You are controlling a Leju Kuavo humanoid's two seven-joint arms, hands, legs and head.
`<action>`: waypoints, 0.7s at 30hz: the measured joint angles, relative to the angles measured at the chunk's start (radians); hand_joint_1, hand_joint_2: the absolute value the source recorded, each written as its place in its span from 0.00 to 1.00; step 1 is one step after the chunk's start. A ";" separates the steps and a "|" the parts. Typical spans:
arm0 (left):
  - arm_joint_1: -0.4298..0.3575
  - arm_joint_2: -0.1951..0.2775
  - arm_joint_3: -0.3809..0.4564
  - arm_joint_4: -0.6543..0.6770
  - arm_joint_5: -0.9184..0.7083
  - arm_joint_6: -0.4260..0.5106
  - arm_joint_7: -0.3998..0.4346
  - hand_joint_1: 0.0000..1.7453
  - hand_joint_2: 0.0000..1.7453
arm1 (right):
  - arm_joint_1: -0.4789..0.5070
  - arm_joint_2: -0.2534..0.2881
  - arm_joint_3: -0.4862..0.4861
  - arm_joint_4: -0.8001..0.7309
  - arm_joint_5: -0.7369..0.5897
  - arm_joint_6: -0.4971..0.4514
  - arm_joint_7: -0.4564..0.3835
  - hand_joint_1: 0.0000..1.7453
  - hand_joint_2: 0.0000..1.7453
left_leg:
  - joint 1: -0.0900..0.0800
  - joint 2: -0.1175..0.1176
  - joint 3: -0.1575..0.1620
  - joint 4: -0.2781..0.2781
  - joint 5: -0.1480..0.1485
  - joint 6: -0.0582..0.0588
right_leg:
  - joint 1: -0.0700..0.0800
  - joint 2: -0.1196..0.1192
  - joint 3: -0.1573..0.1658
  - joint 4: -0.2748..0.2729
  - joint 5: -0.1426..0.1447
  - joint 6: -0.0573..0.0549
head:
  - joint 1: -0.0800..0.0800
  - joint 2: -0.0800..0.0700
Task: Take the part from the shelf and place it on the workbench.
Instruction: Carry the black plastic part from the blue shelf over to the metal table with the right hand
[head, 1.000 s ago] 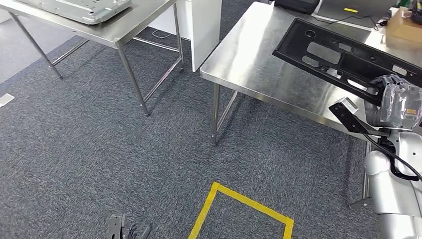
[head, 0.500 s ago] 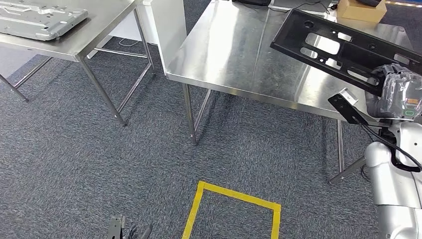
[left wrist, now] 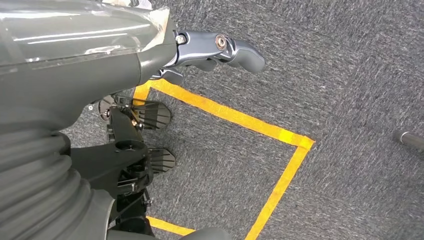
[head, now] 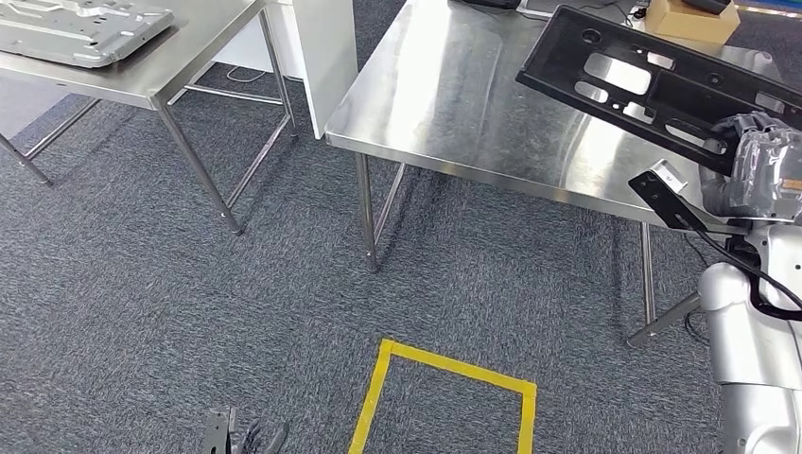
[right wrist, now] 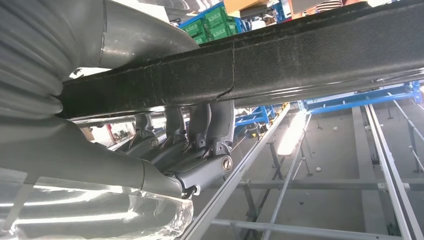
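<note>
Right hand (head: 761, 175) fingers clamp long black part (head: 653, 90), oblong cutouts, above workbench (head: 463, 104); left hand (left wrist: 220, 50) empty.

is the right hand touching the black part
Touching. In the right wrist view the right hand's fingers press against the black part; its thumb lies on the other side.

Grey carpet (head: 142, 284), yellow floor tape (head: 444, 374), steel tables (head: 454, 104).

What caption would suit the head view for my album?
Humanoid's right hand holds a black part above a steel workbench.
</note>
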 joint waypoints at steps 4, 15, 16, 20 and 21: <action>-0.003 0.000 0.000 0.000 0.000 0.000 -0.003 0.00 1.00 | 0.002 -0.009 0.000 -0.002 -0.003 -0.003 0.002 1.00 1.00 | 0.008 0.007 0.006 -0.018 0.013 0.020 | 0.000 -0.007 -0.017 0.023 -0.014 0.004 | 0.002 0.000; -0.005 -0.001 0.000 0.000 0.000 0.010 -0.005 0.00 1.00 | 0.020 -0.012 0.007 -0.004 0.001 -0.007 0.009 1.00 1.00 | 0.014 0.029 0.008 -0.009 -0.002 -0.006 | 0.004 -0.045 0.010 0.012 -0.027 0.014 | 0.012 0.000; -0.005 -0.001 0.000 0.000 0.000 0.014 -0.005 0.00 1.00 | 0.021 -0.010 0.009 -0.004 0.005 -0.008 0.011 1.00 1.00 | 0.014 0.030 0.007 -0.009 -0.002 -0.010 | 0.009 -0.040 0.011 0.014 -0.027 0.005 | 0.011 0.000; -0.007 0.000 0.000 -0.001 0.003 0.021 -0.006 0.00 1.00 | 0.021 -0.002 0.014 -0.005 0.023 -0.010 0.017 1.00 1.00 | 0.021 0.031 -0.019 0.048 -0.041 -0.033 | 0.002 -0.034 0.018 0.012 -0.033 -0.026 | 0.006 0.000; -0.007 -0.001 0.000 -0.001 0.005 0.022 -0.007 0.00 1.00 | 0.019 0.002 0.014 -0.006 0.026 -0.010 0.018 1.00 1.00 | 0.023 0.029 -0.051 0.109 -0.069 -0.038 | 0.003 -0.033 0.020 0.012 -0.035 -0.032 | 0.004 0.000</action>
